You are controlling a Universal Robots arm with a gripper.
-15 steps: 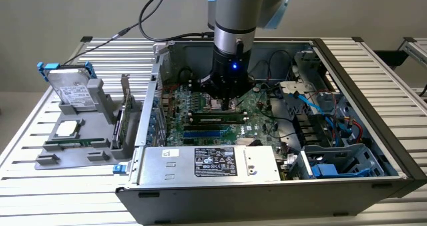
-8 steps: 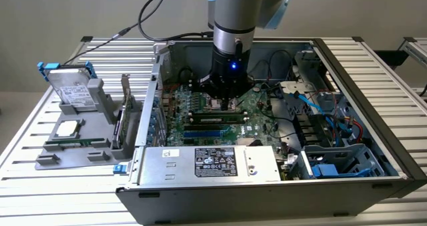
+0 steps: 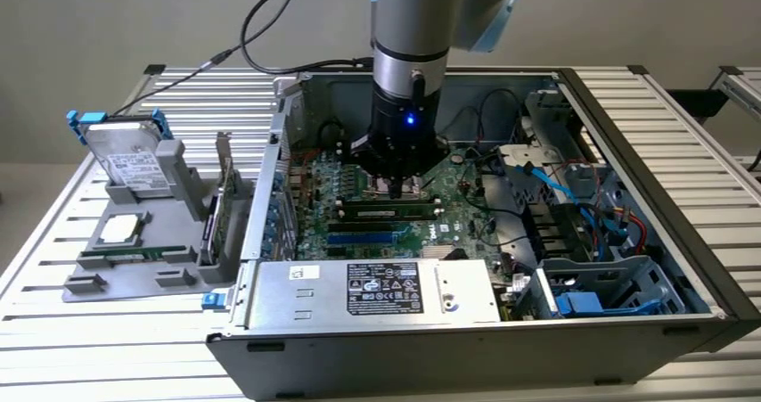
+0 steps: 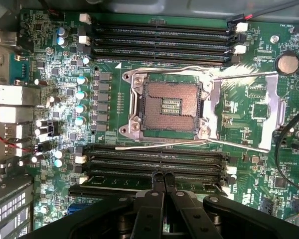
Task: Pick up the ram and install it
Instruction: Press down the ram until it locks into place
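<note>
Claw (image 4: 164, 175) clenched, empty, tips just above ram (image 4: 154, 177) seated in motherboard (image 4: 249, 129) slot.

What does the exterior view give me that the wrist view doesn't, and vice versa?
Exterior view: the whole open PC case on the slatted table, the grey parts holder on the exterior view's left with a hard drive upright in it, and the power supply at the case front.
Wrist view: the open, empty CPU socket with its pin field, memory slots on both sides, a coin cell.
Both: the motherboard and the shut gripper over the memory slots, a green ram seated beneath.
</note>
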